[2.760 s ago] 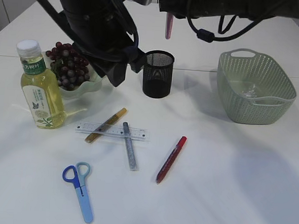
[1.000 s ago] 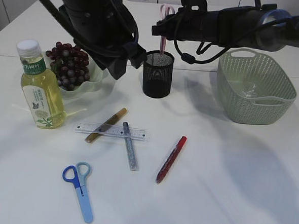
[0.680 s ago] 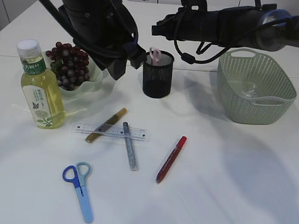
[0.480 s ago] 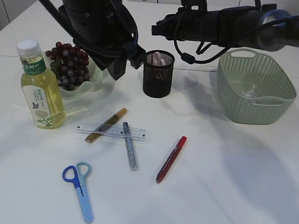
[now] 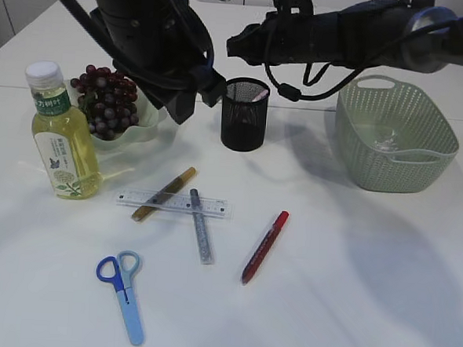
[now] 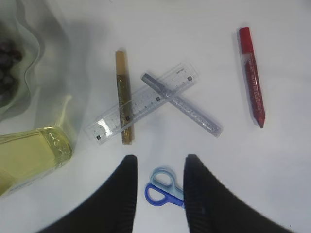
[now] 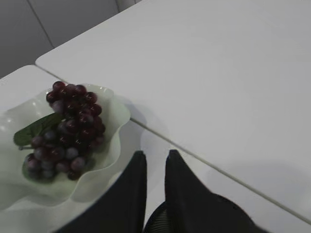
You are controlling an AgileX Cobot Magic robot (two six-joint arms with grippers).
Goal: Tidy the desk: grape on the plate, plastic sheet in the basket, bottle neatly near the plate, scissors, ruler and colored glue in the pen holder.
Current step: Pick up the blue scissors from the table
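Note:
Grapes [image 5: 106,103] lie on the pale green plate [image 5: 144,130], and the bottle [image 5: 61,135] stands just in front of it. The clear ruler [image 5: 175,202] lies over a gold glue stick [image 5: 164,193] and a silver one [image 5: 201,226]; a red one [image 5: 265,246] lies to the right. Blue scissors [image 5: 122,293] lie near the front. The black mesh pen holder [image 5: 244,115] shows a pink tip [image 5: 261,93] at its rim. My right gripper [image 5: 235,46] hangs over the holder, slightly open and empty [image 7: 156,154]. High over the blue scissors [image 6: 163,187], my left gripper [image 6: 160,160] is open and empty.
The green basket [image 5: 395,136] stands at the right with a clear plastic sheet [image 5: 388,141] in its bottom. My left arm's dark bulk [image 5: 146,34] hangs over the plate and partly hides it.
The pink scissors left my right gripper and dropped into the pen holder. The right gripper opened a little and moved down. The left arm stayed still.

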